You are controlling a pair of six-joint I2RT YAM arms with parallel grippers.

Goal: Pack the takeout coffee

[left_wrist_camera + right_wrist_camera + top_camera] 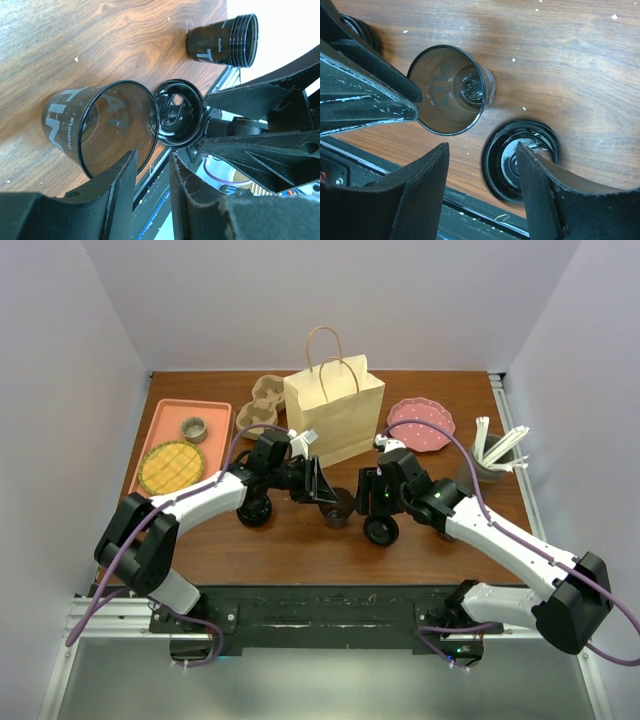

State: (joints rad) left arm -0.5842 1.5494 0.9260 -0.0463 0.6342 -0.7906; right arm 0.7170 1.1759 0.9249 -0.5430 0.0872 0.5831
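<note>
An open, lidless black coffee cup stands mid-table between my two grippers. My left gripper is open, and its left fingertip is at the cup's rim. A black lid lies just beside the cup. My right gripper hangs open over the lid, and its right finger covers part of it. A stack of black cups stands near the table's front edge. A stack of black lids lies under my left arm.
A brown paper bag stands upright behind the grippers. The tan cup carrier is to its left. An orange tray at the far left holds a woven plate and a small tin. A pink plate and a holder of white sticks sit at the right.
</note>
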